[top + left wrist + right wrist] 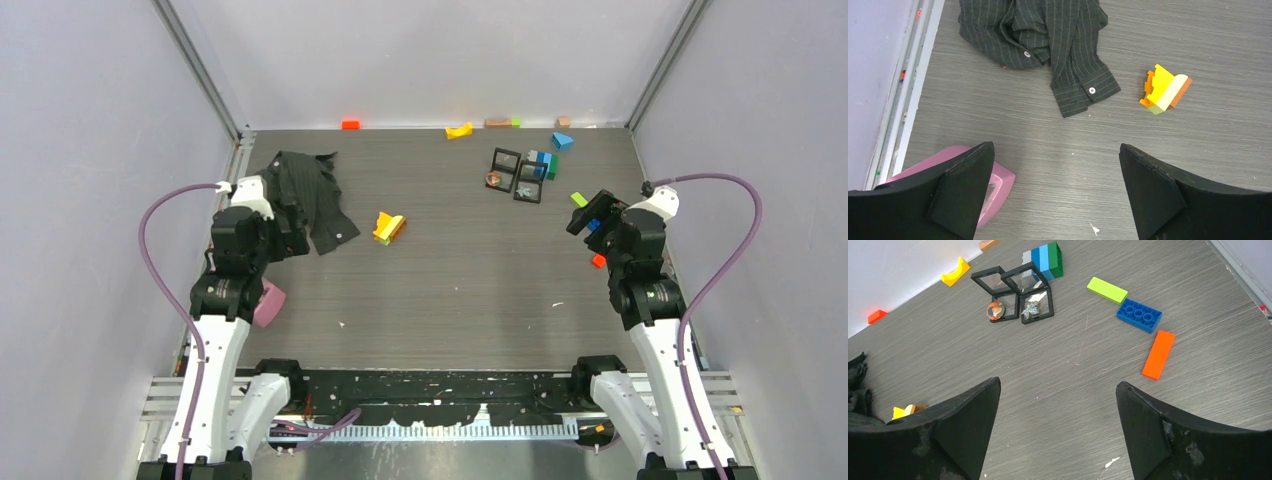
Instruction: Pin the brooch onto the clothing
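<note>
While the left hand [1055,150] and right hand [1058,385] hung open and empty above the worktop [450,280], the crumpled pinstriped shirt [320,200] lay at its far-left corner, one buttoned cuff [1088,92] toward the left hand; a round brooch [996,310] sat among black display cases [1013,290], well apart, at far right.

Your left gripper [1055,172] hangs at nine o'clock, jaws spread wide and holding nothing — your right gripper [1058,407], at three o'clock, gapes likewise.
</note>
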### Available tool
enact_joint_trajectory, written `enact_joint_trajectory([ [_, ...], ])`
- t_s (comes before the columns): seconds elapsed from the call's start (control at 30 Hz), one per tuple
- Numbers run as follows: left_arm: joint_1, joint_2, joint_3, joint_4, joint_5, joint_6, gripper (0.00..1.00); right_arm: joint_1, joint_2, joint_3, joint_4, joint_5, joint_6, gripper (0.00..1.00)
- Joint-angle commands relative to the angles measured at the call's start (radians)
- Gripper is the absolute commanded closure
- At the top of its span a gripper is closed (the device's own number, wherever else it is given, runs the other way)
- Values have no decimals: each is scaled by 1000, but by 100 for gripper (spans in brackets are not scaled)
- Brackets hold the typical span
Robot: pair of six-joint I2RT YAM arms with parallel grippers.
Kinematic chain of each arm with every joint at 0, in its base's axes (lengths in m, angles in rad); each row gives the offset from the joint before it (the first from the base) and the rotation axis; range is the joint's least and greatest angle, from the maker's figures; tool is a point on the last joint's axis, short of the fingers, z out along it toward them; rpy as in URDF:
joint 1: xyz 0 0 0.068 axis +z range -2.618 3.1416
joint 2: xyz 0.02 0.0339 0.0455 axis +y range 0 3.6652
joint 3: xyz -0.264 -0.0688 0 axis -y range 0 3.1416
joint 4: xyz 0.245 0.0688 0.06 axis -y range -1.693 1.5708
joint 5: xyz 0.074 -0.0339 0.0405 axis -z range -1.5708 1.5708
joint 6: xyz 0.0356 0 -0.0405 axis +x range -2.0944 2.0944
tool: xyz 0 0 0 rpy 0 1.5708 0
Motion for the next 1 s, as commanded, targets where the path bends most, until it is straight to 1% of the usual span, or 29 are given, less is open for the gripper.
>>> enact_joint_trajectory([
  [0.0,5,-6,34,31,-55,-17,0,0,6,44,28,11,10,8],
  [0.37,5,-37,-5,52,-55,14,0,-1,7,44,32,-31,13,7],
  [0.47,4,2,6,49,11,31,0,0,7,39,45,-58,18,7],
  [0.63,-2,136,69,50,132,5,1,0,4,30,54,-108,23,7],
  [0.73,-31,244,151,7,150,-10,2,-1,-5,23,56,-118,24,7],
  [0.8,-41,310,207,-11,201,-30,2,0,-12,27,50,-125,25,7],
  [0.87,-41,372,255,9,244,-59,2,0,-24,29,46,-131,27,7],
  [0.9,-41,401,270,24,243,-62,1,0,-33,25,46,-132,32,7],
  [0.97,-41,467,294,51,192,-60,0,0,-42,19,52,-135,46,7],
])
